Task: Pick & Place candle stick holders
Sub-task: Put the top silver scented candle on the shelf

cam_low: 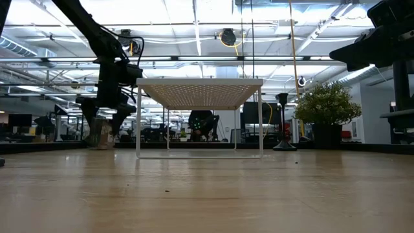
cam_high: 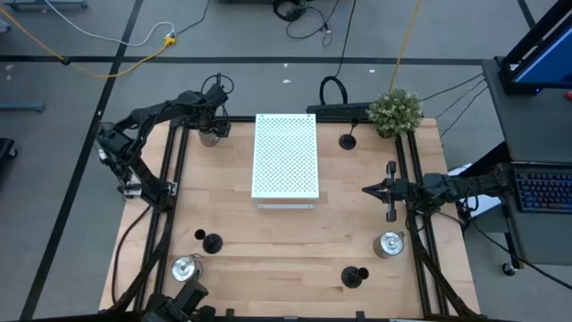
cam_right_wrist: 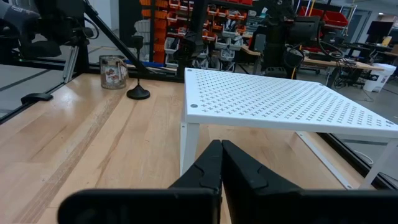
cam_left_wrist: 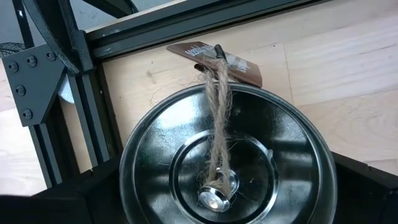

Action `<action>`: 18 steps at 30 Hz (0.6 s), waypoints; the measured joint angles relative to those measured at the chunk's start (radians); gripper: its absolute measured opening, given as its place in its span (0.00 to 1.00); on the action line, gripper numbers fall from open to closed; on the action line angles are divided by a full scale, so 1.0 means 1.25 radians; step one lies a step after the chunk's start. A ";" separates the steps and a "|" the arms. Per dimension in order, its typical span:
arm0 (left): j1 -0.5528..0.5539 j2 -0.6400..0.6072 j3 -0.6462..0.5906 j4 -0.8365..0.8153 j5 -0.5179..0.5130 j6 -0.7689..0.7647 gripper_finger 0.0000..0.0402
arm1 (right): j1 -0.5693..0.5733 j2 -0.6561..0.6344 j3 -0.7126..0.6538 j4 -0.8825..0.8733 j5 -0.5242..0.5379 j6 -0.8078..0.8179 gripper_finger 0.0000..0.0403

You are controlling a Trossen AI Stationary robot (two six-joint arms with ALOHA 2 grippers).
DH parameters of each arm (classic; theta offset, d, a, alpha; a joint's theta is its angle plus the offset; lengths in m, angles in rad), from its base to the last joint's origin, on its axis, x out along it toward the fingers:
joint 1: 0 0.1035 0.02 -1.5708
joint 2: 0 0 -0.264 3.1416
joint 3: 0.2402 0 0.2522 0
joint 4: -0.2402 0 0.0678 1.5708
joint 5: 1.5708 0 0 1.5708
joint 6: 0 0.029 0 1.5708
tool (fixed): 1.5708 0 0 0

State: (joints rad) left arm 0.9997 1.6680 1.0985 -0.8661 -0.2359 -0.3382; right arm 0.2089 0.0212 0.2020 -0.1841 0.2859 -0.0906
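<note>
Left gripper (cam_high: 209, 128) — over corner holder (cam_left_wrist: 227, 158).

Six upright candle holders ring the table's edges: three silver (cam_high: 209, 134) (cam_high: 185, 267) (cam_high: 390, 243) (one twine-tagged), three black (cam_high: 348, 140) (cam_high: 212, 241) (cam_high: 355, 276) thin-stemmed.

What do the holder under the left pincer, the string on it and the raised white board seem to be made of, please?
Silver holder: polished metal, apparently, given its mirror-like reflections. String: coarse natural twine, probably jute, with fuzzy tan strands. White board: likely painted sheet metal, thin and evenly perforated, though plastic is possible.
</note>
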 joint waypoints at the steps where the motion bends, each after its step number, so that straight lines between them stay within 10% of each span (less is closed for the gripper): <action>1: 0.000 0.000 0.000 0.000 0.000 0.000 0.99 | 0.000 0.000 0.000 0.000 0.000 0.000 0.00; 18: 0.000 0.043 0.004 0.017 0.002 -0.006 0.96 | 0.000 0.000 0.000 0.000 0.000 0.000 0.00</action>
State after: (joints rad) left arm 0.9996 1.7222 1.1030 -0.8452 -0.2331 -0.3463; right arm 0.2086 0.0212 0.2020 -0.1841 0.2855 -0.0906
